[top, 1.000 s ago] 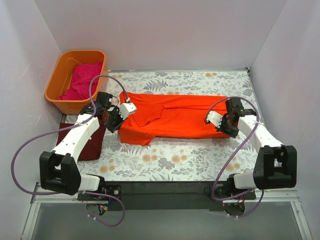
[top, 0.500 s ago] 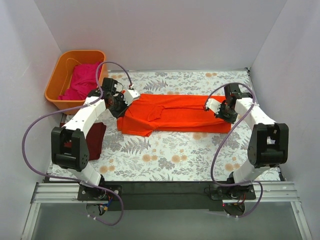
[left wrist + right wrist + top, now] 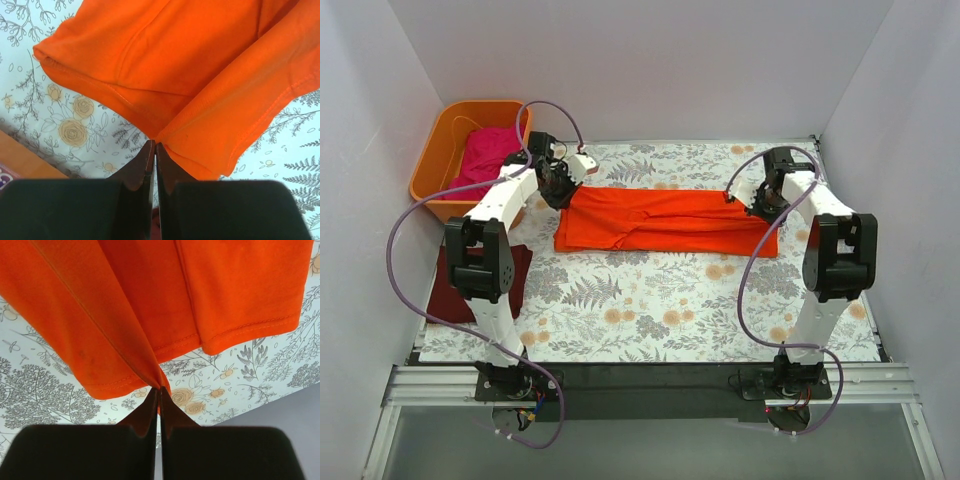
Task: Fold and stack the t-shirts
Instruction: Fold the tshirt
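The orange-red t-shirt [image 3: 665, 220] lies as a long folded band across the far half of the table. My left gripper [image 3: 563, 185] is shut on its far left edge; the cloth [image 3: 200, 75] fans out from my pinched fingertips. My right gripper [image 3: 757, 197] is shut on its far right edge; in the right wrist view the hem [image 3: 165, 305] hangs from my closed tips above the table. The maroon t-shirt [image 3: 470, 285] lies folded at the table's left edge, partly behind my left arm. The magenta-pink t-shirt [image 3: 485, 160] is bunched in the orange tub.
The orange plastic tub [image 3: 438, 165] stands at the far left beside the table. The floral tablecloth [image 3: 670, 300] covers the table. Purple cables loop from both arms. White walls close in on the left, back and right.
Both grippers have carried the near edge of the orange-red shirt away from me to the far side, folding it into a narrower band. Both arms are stretched further out.
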Controlling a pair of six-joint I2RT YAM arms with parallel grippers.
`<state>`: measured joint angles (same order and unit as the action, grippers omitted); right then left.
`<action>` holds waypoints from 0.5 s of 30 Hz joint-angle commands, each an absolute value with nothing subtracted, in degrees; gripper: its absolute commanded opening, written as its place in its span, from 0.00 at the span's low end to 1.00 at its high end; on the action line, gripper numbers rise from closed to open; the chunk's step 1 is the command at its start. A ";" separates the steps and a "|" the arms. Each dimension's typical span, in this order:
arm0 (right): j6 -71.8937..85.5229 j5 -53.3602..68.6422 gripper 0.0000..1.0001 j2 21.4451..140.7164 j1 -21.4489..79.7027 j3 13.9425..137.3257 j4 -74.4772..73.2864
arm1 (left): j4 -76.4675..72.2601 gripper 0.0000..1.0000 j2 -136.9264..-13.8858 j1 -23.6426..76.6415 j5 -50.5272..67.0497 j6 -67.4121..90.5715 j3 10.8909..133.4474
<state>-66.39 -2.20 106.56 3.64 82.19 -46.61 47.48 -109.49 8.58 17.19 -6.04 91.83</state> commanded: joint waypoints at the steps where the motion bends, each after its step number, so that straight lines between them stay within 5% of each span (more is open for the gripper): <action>1: -69.96 -2.81 0.01 109.76 3.25 86.65 -48.78 | 46.94 0.00 -111.26 8.09 17.49 -7.21 96.23; 15: -69.70 -4.22 0.01 116.98 3.16 92.63 -48.78 | 43.60 0.00 -117.86 8.09 16.70 -5.98 99.05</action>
<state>-66.48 -3.16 116.05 3.49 89.67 -46.78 45.58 -117.82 8.45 17.10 -6.04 97.12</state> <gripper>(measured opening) 0.021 0.010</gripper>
